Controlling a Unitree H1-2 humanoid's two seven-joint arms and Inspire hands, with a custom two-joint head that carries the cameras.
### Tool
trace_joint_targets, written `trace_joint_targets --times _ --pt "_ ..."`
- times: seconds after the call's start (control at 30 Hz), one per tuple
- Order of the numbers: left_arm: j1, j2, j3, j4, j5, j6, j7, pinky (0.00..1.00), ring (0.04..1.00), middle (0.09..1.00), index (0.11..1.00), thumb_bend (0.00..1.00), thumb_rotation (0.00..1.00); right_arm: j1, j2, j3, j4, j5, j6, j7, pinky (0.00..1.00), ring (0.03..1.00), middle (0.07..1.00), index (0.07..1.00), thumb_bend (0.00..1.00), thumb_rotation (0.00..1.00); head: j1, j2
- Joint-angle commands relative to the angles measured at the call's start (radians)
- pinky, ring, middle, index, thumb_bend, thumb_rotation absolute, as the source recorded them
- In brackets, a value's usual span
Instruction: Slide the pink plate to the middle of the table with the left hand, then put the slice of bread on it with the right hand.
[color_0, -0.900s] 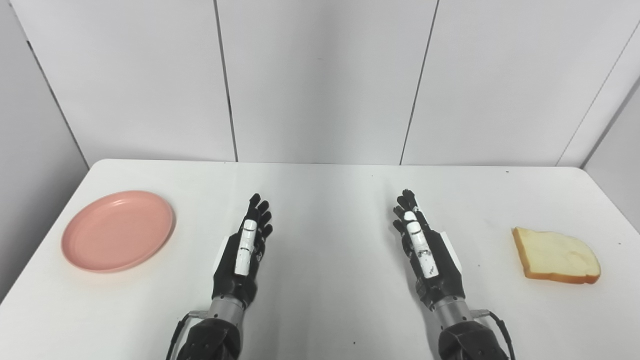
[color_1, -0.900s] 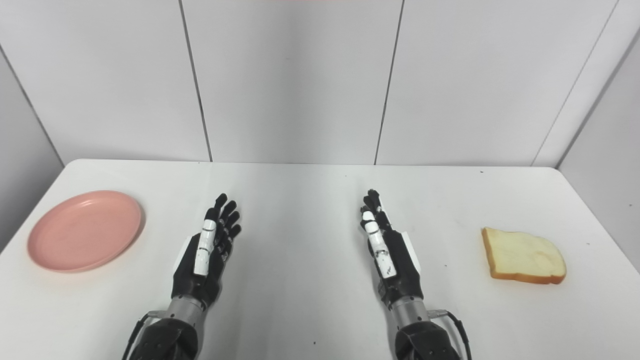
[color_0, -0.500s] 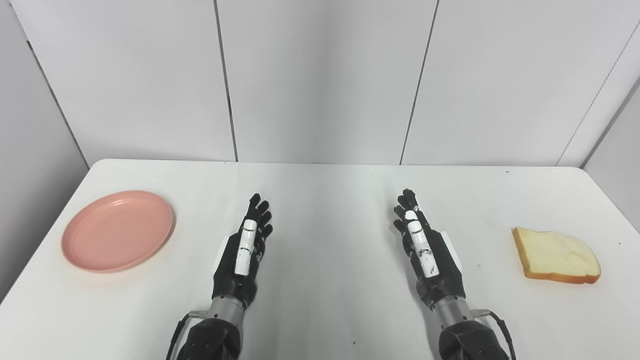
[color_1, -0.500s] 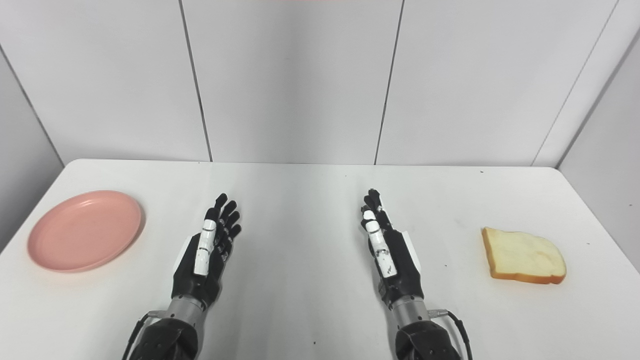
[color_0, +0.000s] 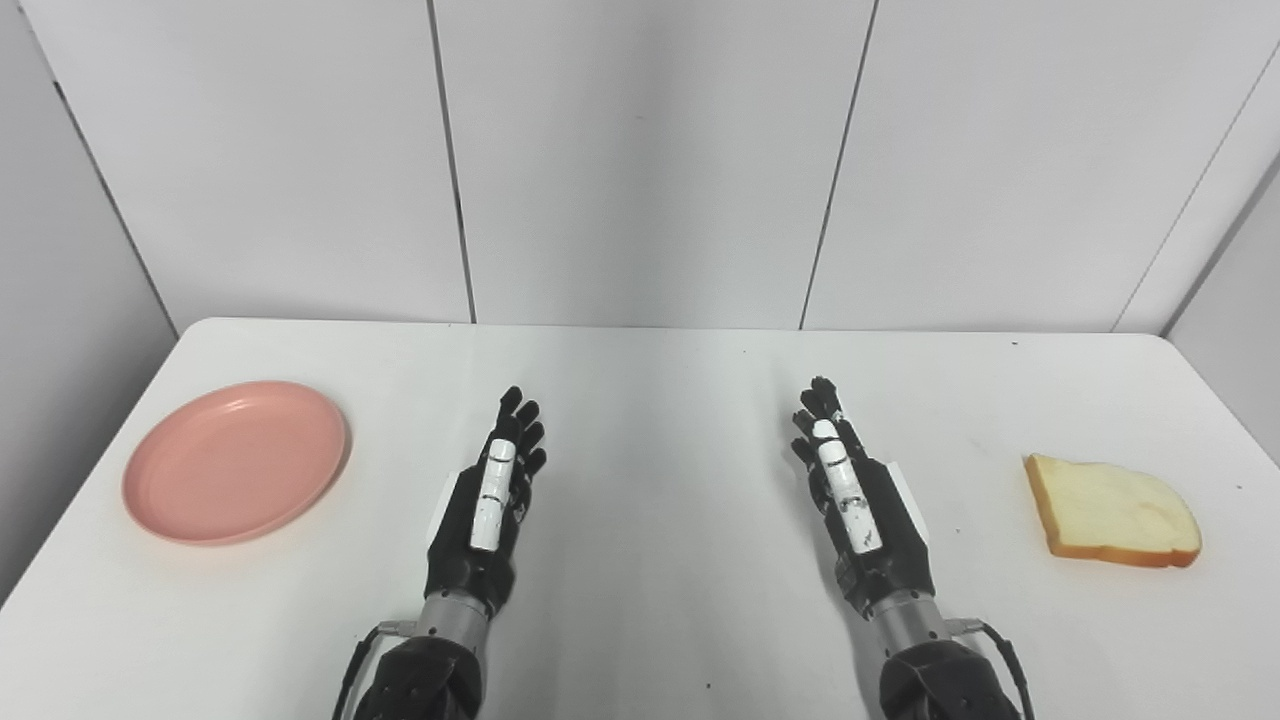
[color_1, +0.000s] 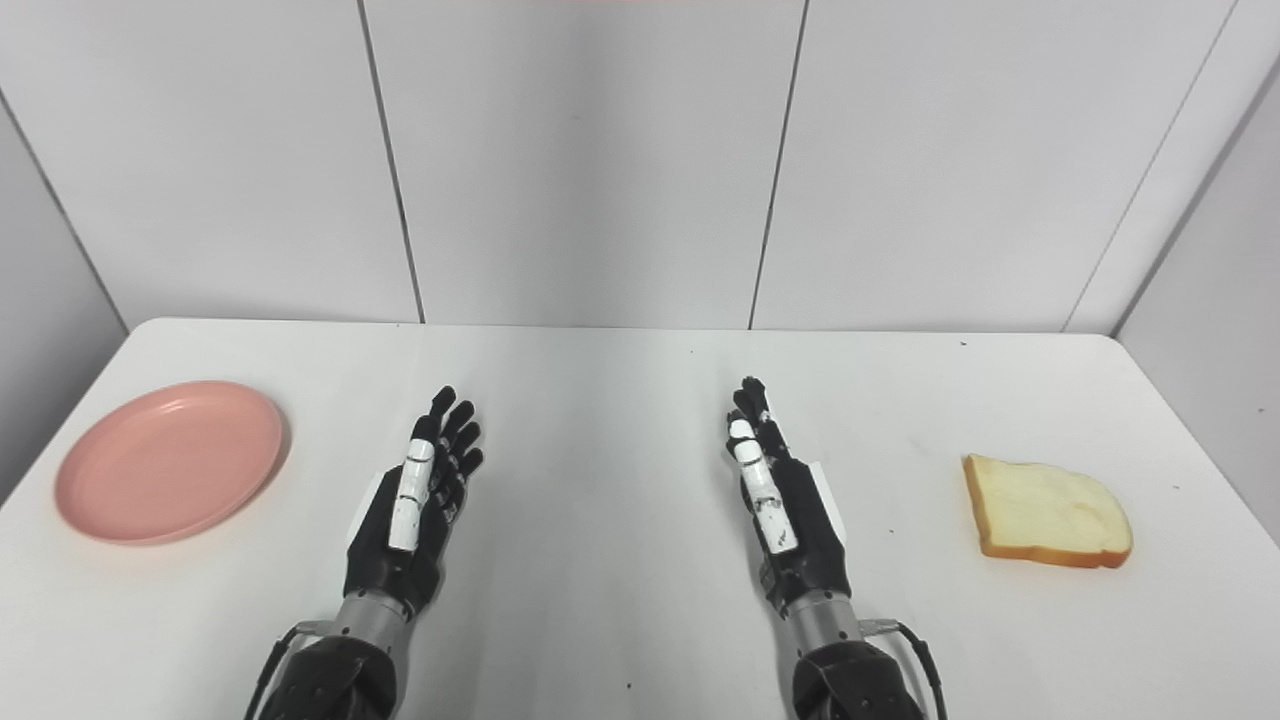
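A pink plate (color_0: 236, 461) lies flat near the left edge of the white table (color_0: 650, 400). A slice of bread (color_0: 1112, 511) with a brown crust lies near the right edge. My left hand (color_0: 488, 500) hovers left of the table's middle, fingers stretched forward and apart, holding nothing, well to the right of the plate. Right of the middle, my right hand (color_0: 855, 500) is likewise open and empty, a good way left of the bread. The same plate (color_1: 169, 461), bread (color_1: 1046, 511) and both hands appear in the right eye view.
Grey wall panels (color_0: 640, 160) stand behind the table's far edge and run along both sides. The tabletop carries only the plate and the bread.
My right hand has shifted very slightly to the right. The left hand, the plate and the bread have not moved.
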Motion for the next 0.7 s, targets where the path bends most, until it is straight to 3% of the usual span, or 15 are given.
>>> trace_joint_targets --times 0.0,0.13,0.4,0.67 --pt "-0.033 0.004 -0.004 -0.035 0.003 -0.032 -0.004 1.00 1.000 1.000 0.997 0.65 0.94 -0.030 0.007 -0.003 -0.029 0.006 -0.005 0.000 1.00 1.000 1.000 0.994 0.64 0.87 0.001 0.002" --pt "-0.030 0.002 -0.005 -0.036 0.002 -0.031 -0.004 1.00 1.000 1.000 0.995 0.65 0.94 -0.028 0.003 -0.001 -0.032 0.002 -0.007 0.002 1.00 1.000 1.000 0.998 0.64 0.87 0.012 -0.001" --pt "-0.055 -0.018 -0.004 -0.002 0.022 -0.055 0.027 1.00 1.000 1.000 0.992 0.67 0.95 -0.024 -0.018 -0.014 -0.016 0.021 -0.026 0.021 1.00 1.000 1.000 1.000 0.64 0.88 0.180 -0.047" --pt "-0.097 -0.022 0.020 0.051 0.016 -0.099 0.060 1.00 1.000 1.000 1.000 0.70 0.98 -0.012 -0.054 -0.034 -0.001 0.040 -0.054 0.053 1.00 1.000 1.000 1.000 0.60 0.91 0.288 -0.095"
